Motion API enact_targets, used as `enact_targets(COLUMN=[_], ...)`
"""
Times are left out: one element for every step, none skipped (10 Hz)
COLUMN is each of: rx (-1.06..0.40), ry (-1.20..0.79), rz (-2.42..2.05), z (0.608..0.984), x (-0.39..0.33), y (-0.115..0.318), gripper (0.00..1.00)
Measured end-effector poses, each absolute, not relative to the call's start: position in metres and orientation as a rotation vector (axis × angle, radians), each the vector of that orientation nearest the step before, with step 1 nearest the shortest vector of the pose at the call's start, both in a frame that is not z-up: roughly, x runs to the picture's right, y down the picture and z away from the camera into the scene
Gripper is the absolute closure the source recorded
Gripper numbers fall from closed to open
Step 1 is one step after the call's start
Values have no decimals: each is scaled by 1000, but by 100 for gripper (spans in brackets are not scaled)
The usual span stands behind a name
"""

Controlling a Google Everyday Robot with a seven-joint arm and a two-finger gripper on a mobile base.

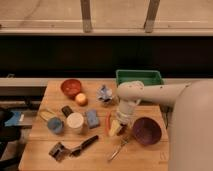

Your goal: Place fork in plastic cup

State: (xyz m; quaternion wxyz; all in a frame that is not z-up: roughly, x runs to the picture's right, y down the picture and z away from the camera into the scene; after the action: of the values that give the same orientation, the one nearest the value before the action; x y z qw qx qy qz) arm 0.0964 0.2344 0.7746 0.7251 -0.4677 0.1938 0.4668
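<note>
Nothing done yet: fork [119, 148] lies on the desk [97, 159] just below the end effector [123, 129], grip state I cannot tell; cup [55, 125] well left.

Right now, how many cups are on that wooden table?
2. The blue plastic cup sits at the left; the cream-white cup stands just right of it. The gripper hangs farther right, near the fork. The arm could hide others.

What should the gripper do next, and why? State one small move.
Probably lower the gripper onto the fork. It hangs just above the fork, which lies flat on the table near the front edge, not yet grasped; the plastic cup stands across the table.
</note>
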Motion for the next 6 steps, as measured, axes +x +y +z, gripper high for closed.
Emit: enact_targets(rx=[-1043, -1054, -1061, -1067, -1073, -1078], ry=[446, 464, 473, 489, 502, 514], rz=[1039, 1053, 1060, 1070, 1078, 1087], z=[779, 783, 785, 786, 786, 786], x=[100, 106, 109, 114, 117, 120], y=[241, 247, 251, 256, 260, 265], gripper=[20, 20, 20, 20, 20, 20])
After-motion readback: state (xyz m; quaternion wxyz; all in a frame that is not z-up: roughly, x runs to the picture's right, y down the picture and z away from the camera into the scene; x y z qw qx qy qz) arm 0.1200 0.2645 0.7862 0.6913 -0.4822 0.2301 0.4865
